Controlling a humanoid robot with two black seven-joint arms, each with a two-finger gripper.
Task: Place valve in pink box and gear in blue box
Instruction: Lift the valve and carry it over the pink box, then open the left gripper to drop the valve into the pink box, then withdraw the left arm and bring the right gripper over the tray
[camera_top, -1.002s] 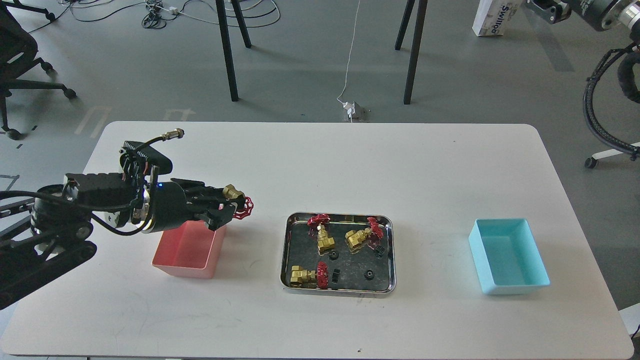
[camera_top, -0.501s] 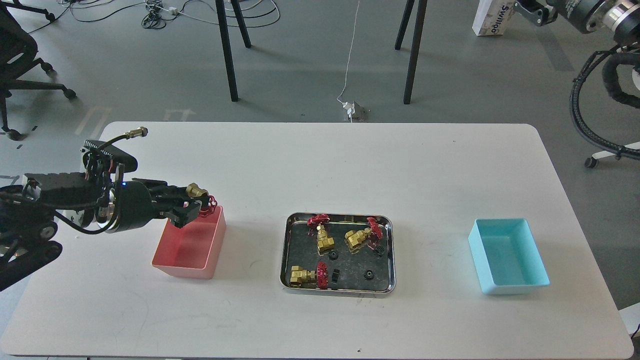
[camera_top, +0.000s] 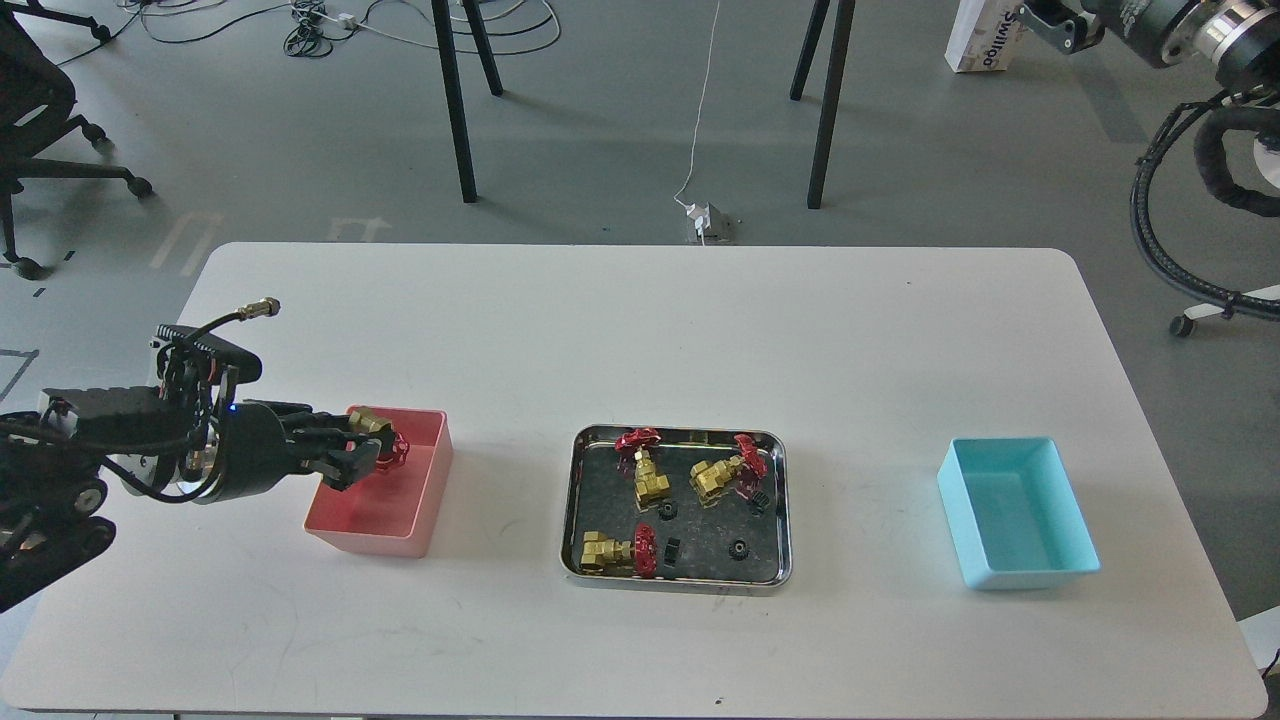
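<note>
My left gripper (camera_top: 362, 452) is shut on a brass valve (camera_top: 378, 435) with a red handwheel and holds it over the far part of the pink box (camera_top: 385, 500). Three more valves lie in the steel tray (camera_top: 676, 582): one at the back left (camera_top: 646, 470), one at the back right (camera_top: 722, 472) and one at the front left (camera_top: 615, 550). Several tiny black gears (camera_top: 738, 548) lie in the tray among them. The blue box (camera_top: 1015, 512) stands to the right of the tray and holds nothing I can see. My right arm's end (camera_top: 1050, 20) is high at the top right, its fingers unclear.
The white table (camera_top: 640, 330) carries the pink box, the tray and the blue box in a row. Black table legs, cables and a white carton stand on the floor beyond the far edge. An office chair is at the top left.
My left gripper has moved left and down with the valve, from beside the pink box's far right corner to over its far part. The right arm shifted slightly.
</note>
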